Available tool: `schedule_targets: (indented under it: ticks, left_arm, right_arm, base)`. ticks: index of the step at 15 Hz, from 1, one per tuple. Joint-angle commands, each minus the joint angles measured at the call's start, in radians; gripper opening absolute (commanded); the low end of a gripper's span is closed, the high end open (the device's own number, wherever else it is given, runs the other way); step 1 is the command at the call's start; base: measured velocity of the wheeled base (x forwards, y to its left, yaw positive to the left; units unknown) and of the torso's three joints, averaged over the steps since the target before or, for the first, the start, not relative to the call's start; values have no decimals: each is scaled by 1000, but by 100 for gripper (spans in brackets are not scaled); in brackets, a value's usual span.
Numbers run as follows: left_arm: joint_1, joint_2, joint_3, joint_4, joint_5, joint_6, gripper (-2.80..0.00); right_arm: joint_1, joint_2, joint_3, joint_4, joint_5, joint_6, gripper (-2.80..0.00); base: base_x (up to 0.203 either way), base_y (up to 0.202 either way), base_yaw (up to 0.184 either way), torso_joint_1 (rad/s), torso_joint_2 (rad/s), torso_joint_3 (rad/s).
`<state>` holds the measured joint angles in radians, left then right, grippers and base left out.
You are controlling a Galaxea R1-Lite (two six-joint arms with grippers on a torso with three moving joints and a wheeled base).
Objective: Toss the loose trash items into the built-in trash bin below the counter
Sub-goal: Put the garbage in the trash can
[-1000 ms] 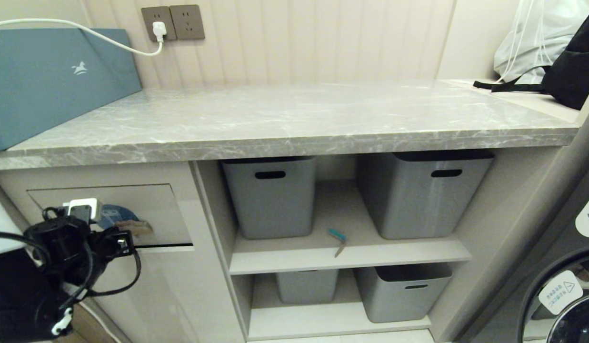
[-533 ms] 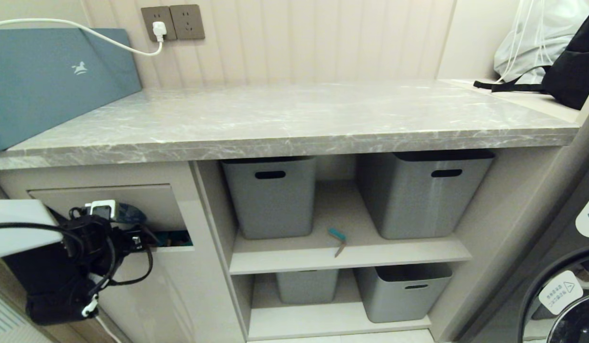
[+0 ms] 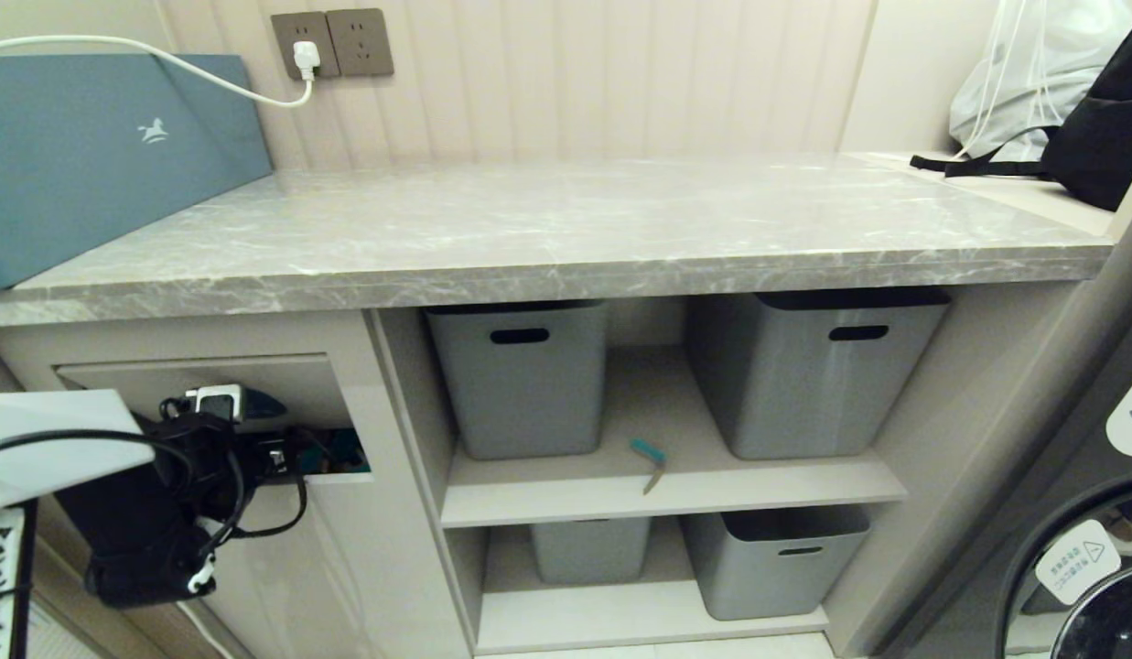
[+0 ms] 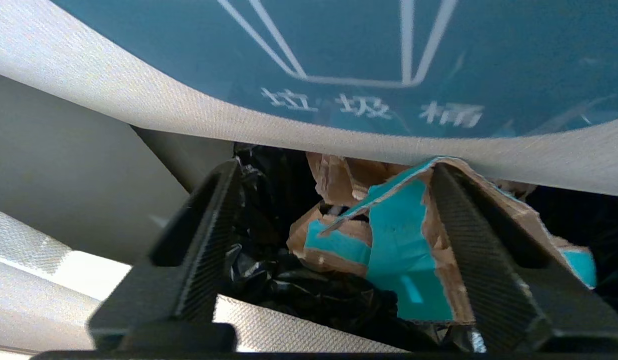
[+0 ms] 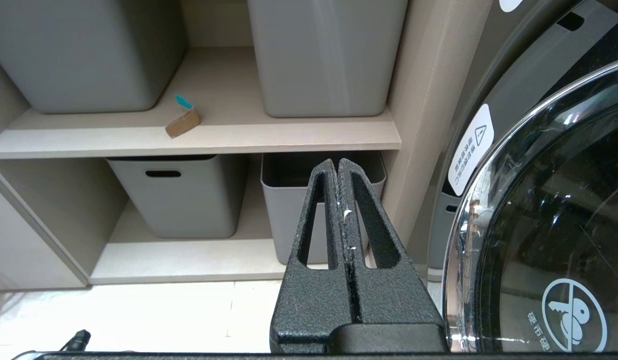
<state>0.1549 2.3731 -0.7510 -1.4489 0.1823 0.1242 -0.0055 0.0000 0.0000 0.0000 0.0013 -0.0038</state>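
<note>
The built-in trash bin's flap (image 3: 190, 380) under the counter (image 3: 566, 238) is tilted inward, with my left gripper (image 3: 320, 455) pushed into its slot. In the left wrist view the blue sticker (image 4: 388, 50) fills the flap above my left gripper (image 4: 334, 167), which is open. Torn brown and teal cardboard scraps (image 4: 403, 250) lie on the black bin liner (image 4: 309, 295) beyond it; one scrap leans on a finger (image 4: 478, 250). Another loose trash item, a brown strip with a teal end (image 3: 651, 462), lies on the middle shelf (image 5: 183, 122). My right gripper (image 5: 337, 162) is shut and empty, low by the shelves.
Grey tubs (image 3: 520, 375) (image 3: 813, 366) stand on the shelf and two more sit below. A teal box (image 3: 90, 146) with a white cable leans at the counter's far left. A washing machine door (image 5: 548, 225) is at the right, a black bag (image 3: 1096, 128) at the back.
My left gripper has moved forward, pushing the flap inward, and its fingers have opened. The cardboard piece it held has dropped into the bin. The right arm has not moved.
</note>
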Motion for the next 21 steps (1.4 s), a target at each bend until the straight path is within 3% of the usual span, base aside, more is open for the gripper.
schedule_targets:
  ticks: [1,11,21]
  left_arm:
    - [0,14,-7,-9,3,6,0]
    - [-12,-10,-18,-8,6,9,0]
    - [-35,-140,132,-10,-4,1,0]
  right_arm:
    - [1,0,0,0,0,-1,-280]
    - [0,0,0,0,0,-1,-280]
    - [-1,0,0,0,0,-1,-280]
  base:
    - [0,0,0,0,0,0]
    - [0,0,0,0,0,0]
    - [0,0,0,0,0,0]
